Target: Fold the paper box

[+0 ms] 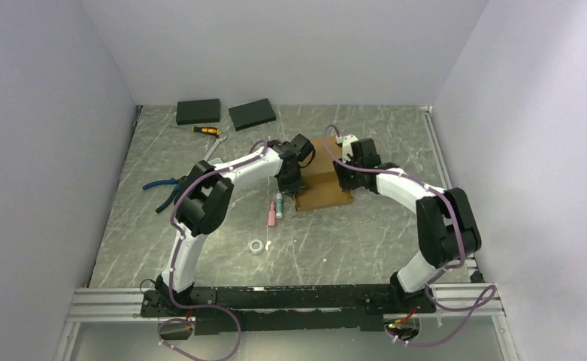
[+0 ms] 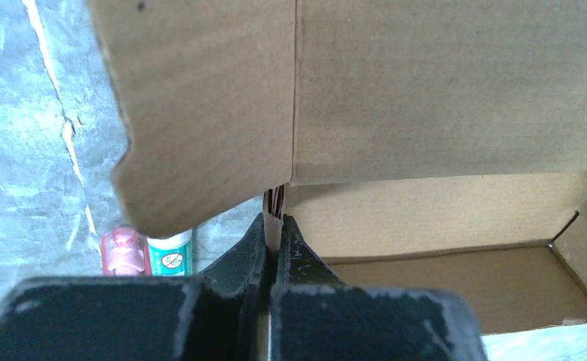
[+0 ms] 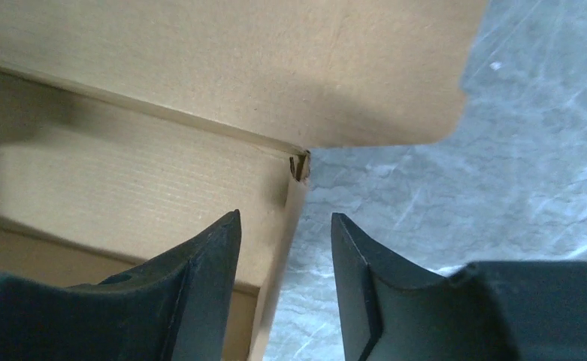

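**Box half-formed, gripped on its left wall**

The box is plain brown corrugated cardboard with no print. It sits on the table between the two arms. It is a shallow tray with raised walls, open on top. Its lid panel stands up at the back, creased along one line, with a rounded ear flap at each end.

The left gripper has its fingers pressed together on the top edge of the box's left wall. The right gripper has its fingers apart, straddling the box's right wall, one inside the tray and one outside; whether either touches the wall cannot be told.

Just left of the box lie a pink tube and a green tube. Nearer the arm bases is a tape roll. Farther left are blue pliers. Beyond the box to the left lie a yellow-handled tool and two black slabs.
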Controlling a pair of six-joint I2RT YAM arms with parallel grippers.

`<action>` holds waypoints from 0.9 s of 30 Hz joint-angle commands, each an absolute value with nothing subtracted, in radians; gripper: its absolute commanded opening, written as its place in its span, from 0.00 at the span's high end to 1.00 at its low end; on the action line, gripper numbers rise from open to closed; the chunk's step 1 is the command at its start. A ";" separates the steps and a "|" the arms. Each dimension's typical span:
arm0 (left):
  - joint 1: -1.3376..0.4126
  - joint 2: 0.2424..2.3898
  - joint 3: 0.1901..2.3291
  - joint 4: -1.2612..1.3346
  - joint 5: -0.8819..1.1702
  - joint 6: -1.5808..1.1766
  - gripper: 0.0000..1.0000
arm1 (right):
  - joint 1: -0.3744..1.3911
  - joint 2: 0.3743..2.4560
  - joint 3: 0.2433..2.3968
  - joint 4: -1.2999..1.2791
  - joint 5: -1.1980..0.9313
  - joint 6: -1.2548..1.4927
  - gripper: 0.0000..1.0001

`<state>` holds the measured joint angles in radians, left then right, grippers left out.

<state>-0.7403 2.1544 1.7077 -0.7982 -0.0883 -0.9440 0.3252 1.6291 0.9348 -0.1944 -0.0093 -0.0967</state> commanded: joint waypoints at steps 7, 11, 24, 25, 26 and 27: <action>-0.742 2.150 1.755 -0.800 -0.116 -0.942 0.95 | 0.284 1.555 0.931 -0.174 -0.132 -0.068 0.47; -0.742 2.154 1.759 -0.797 -0.109 -0.943 0.95 | 0.289 1.599 0.939 -0.182 -0.086 -0.070 0.52; -0.747 2.221 1.855 -0.877 -0.195 -0.922 1.00 | 0.310 1.608 0.946 -0.194 -0.080 -0.074 0.53; -0.748 2.230 1.872 -0.893 -0.204 -0.919 1.00 | 0.309 1.600 0.945 -0.194 -0.087 -0.075 0.49; -0.747 2.240 1.890 -0.908 -0.213 -0.912 1.00 | 0.306 1.589 0.946 -0.195 -0.094 -0.076 0.45; -0.747 2.248 1.908 -0.922 -0.219 -0.905 1.00 | 0.301 1.576 0.946 -0.198 -0.106 -0.078 0.42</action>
<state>-0.7410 2.2173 1.8225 -0.8604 -0.1467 -0.9287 0.3073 1.6402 0.9337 -0.2001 -0.0666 -0.0765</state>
